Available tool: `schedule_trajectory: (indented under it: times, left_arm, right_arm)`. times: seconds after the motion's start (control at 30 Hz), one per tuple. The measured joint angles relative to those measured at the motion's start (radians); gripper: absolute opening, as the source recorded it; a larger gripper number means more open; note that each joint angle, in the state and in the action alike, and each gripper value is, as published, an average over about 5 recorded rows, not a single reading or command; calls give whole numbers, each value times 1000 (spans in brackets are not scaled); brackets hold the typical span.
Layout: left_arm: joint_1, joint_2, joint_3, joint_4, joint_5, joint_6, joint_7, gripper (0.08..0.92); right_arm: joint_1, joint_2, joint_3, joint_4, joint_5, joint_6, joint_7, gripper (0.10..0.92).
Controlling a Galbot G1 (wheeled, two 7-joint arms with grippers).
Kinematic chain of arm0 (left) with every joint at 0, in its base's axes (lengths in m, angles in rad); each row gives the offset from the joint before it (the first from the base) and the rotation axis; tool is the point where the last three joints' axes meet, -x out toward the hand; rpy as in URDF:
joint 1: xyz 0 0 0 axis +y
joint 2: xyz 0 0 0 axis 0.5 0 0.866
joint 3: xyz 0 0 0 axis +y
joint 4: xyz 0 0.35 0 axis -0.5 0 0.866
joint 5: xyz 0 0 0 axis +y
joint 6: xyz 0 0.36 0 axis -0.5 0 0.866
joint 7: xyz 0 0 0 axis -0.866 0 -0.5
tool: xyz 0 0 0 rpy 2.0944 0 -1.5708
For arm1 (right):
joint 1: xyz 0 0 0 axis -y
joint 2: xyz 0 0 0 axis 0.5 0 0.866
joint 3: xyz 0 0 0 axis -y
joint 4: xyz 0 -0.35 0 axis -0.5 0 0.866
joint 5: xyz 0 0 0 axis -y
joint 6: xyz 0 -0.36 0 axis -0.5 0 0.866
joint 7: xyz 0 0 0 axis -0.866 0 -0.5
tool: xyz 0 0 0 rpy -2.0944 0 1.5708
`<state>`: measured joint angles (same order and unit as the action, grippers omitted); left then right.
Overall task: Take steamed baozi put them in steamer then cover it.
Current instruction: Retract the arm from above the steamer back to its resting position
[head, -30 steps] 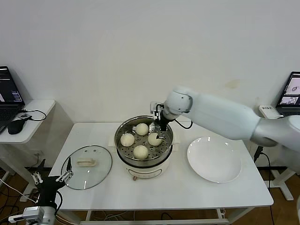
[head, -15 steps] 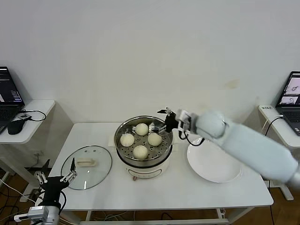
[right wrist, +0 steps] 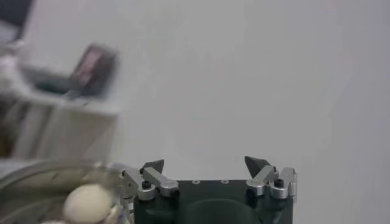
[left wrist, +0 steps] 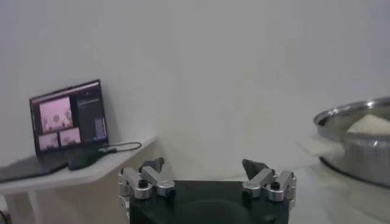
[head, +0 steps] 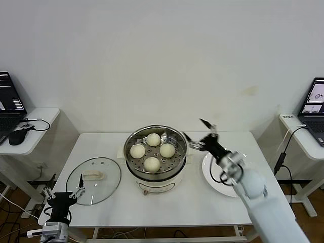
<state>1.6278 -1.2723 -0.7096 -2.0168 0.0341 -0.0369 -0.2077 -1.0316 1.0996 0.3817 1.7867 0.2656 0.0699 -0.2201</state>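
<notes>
A: So, the steamer (head: pixel 156 158) sits at the middle of the white table (head: pixel 172 202), and all four steamed baozi (head: pixel 152 151) lie inside its perforated steel basket, at roughly 12, 3, 6 and 9 o'clock around the basket's centre.

B: And the cover (head: pixel 93 180)?

A: It lies flat on the table at the steamer's 9 o'clock, apart from it, its cream handle facing up.

B: Where is the right gripper (head: pixel 201 132)?

A: It hangs in the air at the steamer's 3 o'clock, just beyond the rim and above the far edge of the white plate (head: pixel 225 179). Its fingers are spread wide with nothing between them. The right wrist view shows one bun and the basket rim close by.

B: The left gripper (head: pixel 64 185)?

A: It waits well above the table's near left corner, at the cover's 7 o'clock, fingers splayed and empty, not touching the glass.
</notes>
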Motion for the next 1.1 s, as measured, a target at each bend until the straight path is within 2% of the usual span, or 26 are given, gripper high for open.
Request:
schedule_trajectory:
  times: [0.23, 0.6, 0.8, 1.1]
  left_arm:
    - [-50, 27, -13, 110, 399, -62, -37, 823]
    - [-128, 88, 13, 275, 989, -85, -5, 823]
    - [-172, 107, 41, 342, 1133, -77, 10, 823]
    - [-261, 132, 74, 441, 1213, -71, 28, 823]
  right_arm:
    - [-227, 133, 266, 49, -39, 62, 16, 823]
    - [-421, 250, 521, 90, -52, 103, 39, 823]
    - [-472, 288, 588, 95, -52, 115, 43, 823]
    - [-512, 328, 636, 93, -61, 123, 42, 823]
